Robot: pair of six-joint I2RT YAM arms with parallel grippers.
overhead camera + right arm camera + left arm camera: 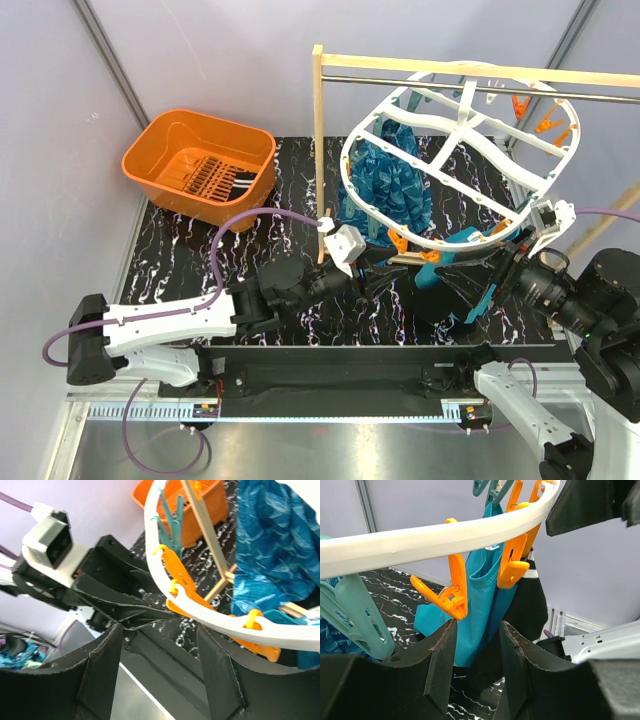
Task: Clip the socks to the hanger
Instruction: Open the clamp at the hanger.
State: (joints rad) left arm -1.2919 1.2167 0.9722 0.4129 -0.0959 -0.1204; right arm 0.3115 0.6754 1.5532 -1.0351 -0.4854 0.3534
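The white oval hanger (455, 150) hangs from the wooden rack, tilted. Its rim crosses the left wrist view (420, 542) and the right wrist view (172, 597). A black sock (532, 605) with a white stripe hangs from an orange clip (512, 562), beside a teal cloth (480, 610). Another striped sock (212, 180) lies in the orange basket (160, 150). My left gripper (375, 277) is open and empty just below the rim's near edge, its fingers (440, 655) under a free orange clip (452, 592). My right gripper (500, 272) is open and empty, close to the rim from the right.
A blue patterned cloth (390, 180) hangs inside the hanger. The wooden rack post (319, 150) stands left of it, with the metal rod (600, 95) on top. Teal clips (355, 615) and orange clips (185, 587) line the rim. The two grippers face each other closely.
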